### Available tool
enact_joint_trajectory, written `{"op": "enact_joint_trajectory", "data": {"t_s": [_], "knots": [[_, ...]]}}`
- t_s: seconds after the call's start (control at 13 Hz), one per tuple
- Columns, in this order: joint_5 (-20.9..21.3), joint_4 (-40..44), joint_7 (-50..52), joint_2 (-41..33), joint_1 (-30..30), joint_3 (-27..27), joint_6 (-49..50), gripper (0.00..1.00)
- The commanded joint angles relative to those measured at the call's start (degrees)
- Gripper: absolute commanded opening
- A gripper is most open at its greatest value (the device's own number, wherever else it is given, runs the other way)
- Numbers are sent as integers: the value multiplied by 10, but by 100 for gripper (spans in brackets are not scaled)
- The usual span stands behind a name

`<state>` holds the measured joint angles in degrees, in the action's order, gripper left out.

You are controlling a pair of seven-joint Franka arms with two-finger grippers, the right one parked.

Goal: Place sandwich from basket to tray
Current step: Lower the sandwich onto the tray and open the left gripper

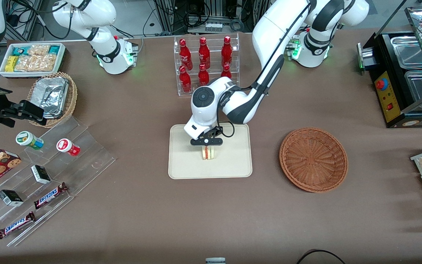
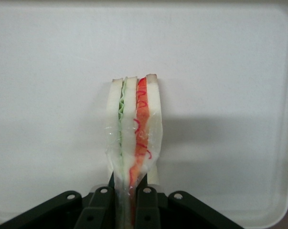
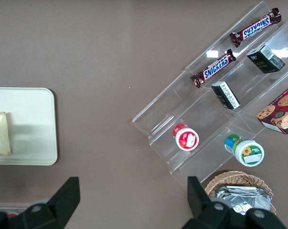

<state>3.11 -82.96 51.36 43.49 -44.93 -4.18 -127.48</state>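
Note:
The sandwich (image 1: 208, 153) is a white-bread wedge with red and green filling, standing on edge in the middle of the cream tray (image 1: 185, 163). My left gripper (image 1: 206, 145) hangs straight above it and is shut on its upper corner. In the left wrist view the black fingers (image 2: 146, 202) pinch the sandwich (image 2: 134, 124) in its clear wrap, with the tray (image 2: 220, 71) filling the background. I cannot tell whether the sandwich rests on the tray or hovers just over it. The reddish-brown wicker basket (image 1: 313, 159) lies empty beside the tray, toward the working arm's end. The right wrist view shows the sandwich (image 3: 0, 133) on the tray (image 3: 34, 124).
A clear rack of red bottles (image 1: 205, 62) stands farther from the front camera than the tray. Toward the parked arm's end are a stepped acrylic shelf with snacks (image 1: 42, 176), a tan basket of foil containers (image 1: 51, 97) and a white bin (image 1: 31, 58). A black food warmer (image 1: 405, 77) stands at the working arm's end.

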Motion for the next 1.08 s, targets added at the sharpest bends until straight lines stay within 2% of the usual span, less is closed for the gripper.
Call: {"op": "enact_joint_trajectory", "data": {"t_s": [0.0,0.08,0.38,0.69,1.0], "knots": [[5,17,-4,12,-3,10,-1,84],[6,15,0,11,-3,10,-1,99],[-1,16,1,-14,-3,10,18,99],[-21,13,44,-137,40,10,180,99],[-11,12,29,-226,94,10,330,99]]}}
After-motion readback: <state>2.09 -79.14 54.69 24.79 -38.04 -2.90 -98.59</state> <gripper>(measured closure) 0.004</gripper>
